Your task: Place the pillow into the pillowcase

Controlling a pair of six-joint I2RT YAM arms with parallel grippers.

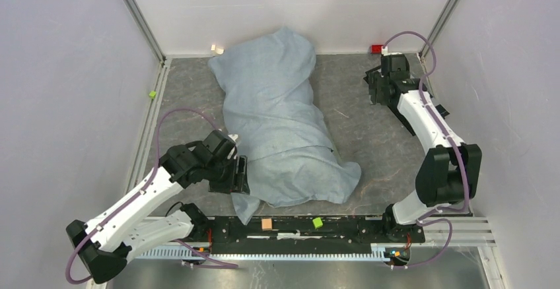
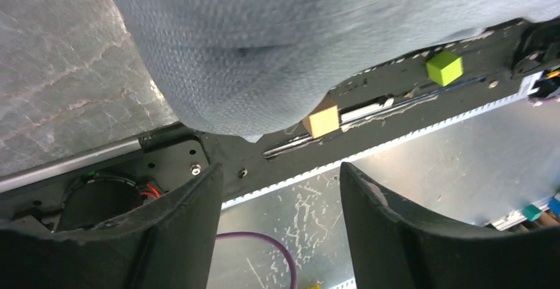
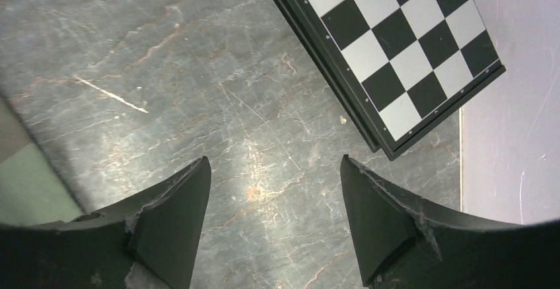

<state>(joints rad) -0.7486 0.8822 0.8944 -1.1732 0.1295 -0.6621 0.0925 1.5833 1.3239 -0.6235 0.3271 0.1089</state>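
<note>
Grey table [image 1: 376, 137]: pillowcase [image 1: 277, 117] just beside wide left pincer [image 2: 280, 170], far from wide right pincer [image 3: 275, 163].

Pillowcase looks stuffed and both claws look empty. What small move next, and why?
Probably ease the left claw back from the pillowcase. The case lies plump and filled, nothing white showing. The left claw is open and empty beside its near edge, and the right claw is open over the table.

The pillowcase [image 1: 280, 124] lies on the table [image 1: 370, 137], just ahead of the left claw [image 2: 280, 173] (its corner over the rail [image 2: 396, 97]). A board [image 3: 403, 45] lies ahead-right of the right claw [image 3: 274, 163].
</note>
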